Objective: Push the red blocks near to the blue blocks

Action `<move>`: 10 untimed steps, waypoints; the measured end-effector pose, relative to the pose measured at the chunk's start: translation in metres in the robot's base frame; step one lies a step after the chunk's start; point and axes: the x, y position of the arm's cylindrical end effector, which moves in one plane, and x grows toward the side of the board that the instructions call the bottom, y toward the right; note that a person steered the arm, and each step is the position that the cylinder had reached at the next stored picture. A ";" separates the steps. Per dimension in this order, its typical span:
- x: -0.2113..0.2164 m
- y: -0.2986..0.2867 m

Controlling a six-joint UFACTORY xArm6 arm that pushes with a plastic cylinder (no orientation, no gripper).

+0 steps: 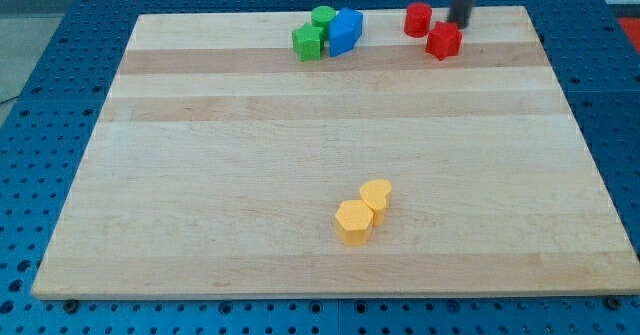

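Note:
Two red blocks sit near the view's top right: a red cylinder (417, 19) and a red star-like block (443, 40) just below and right of it. The blue blocks (345, 31) stand together near the top centre, touching each other; their shapes are hard to make out. My tip (461, 24) is at the view's top, just right of the red cylinder and just above the red star-like block, close to both. The red blocks lie a short gap to the right of the blue ones.
A green cylinder (322, 17) and a green star-shaped block (308, 43) touch the blue blocks on their left. Two yellow blocks (363, 211) sit together below the centre. The wooden board (200, 175) lies on a blue perforated table.

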 end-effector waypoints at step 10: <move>0.070 -0.091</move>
